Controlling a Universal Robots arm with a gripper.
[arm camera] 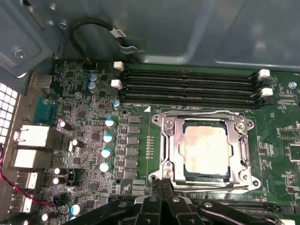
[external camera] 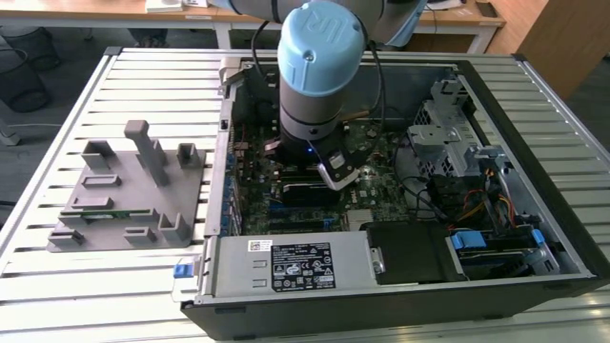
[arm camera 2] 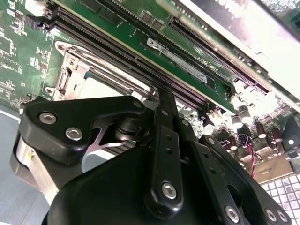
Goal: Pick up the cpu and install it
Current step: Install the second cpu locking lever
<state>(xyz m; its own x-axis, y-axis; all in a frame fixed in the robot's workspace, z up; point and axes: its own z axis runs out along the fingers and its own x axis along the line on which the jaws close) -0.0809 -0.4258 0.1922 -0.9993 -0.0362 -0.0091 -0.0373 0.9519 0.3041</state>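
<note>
**CPU seated in its socket, gripper fingers together just beside the frame**

In the first wrist view I see the cpu (arm camera: 206,149), its pale, slightly stained metal top facing up, lying flat inside the socket frame (arm camera: 165,140) right of the frame's centre. The gripper (arm camera: 161,183) sits at the bottom edge, its two thin black fingers pressed together with nothing between them, their tips at the frame's lower left corner, just beside the chip but not on it. In the second wrist view the same closed fingers (arm camera 2: 165,112) reach toward the metal frame (arm camera 2: 75,70) in the upper left.

The socket sits on the green motherboard (arm camera: 140,117). Above it run four black memory slots (arm camera: 187,84) with white latches. To the left stand blue-topped capacitors (arm camera: 108,138), and at the far left the metal rear ports (arm camera: 33,140) with a red and black wire below them.

In the exterior view the arm (external camera: 319,71) with its light blue cap reaches down into the open computer case (external camera: 533,236) at the centre of the frame. Inside the case, a power supply (external camera: 286,264) lies along the lower edge and a drive cage (external camera: 443,139) on the right. On the slatted table (external camera: 57,300) to the left stands the grey plastic fixture (external camera: 128,193), holding a thin green memory stick (external camera: 105,212).
</note>
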